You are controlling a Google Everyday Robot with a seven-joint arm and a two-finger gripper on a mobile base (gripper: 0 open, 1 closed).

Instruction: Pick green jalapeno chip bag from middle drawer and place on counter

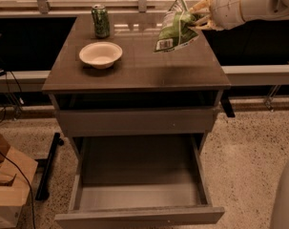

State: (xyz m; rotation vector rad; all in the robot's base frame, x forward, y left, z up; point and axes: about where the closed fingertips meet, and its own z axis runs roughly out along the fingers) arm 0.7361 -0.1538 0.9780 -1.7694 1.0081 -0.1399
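The green jalapeno chip bag hangs crinkled from my gripper, which is opening at its upper right edge. The bag is held in the air above the right rear part of the counter, clear of the surface. My white arm reaches in from the upper right. The middle drawer is pulled out below the counter, its pale grey floor bare.
A white bowl sits on the left of the counter. A green-and-white drink can stands at the back left. Another flat drawer front is shut above the open drawer. A cardboard box stands on the floor at left.
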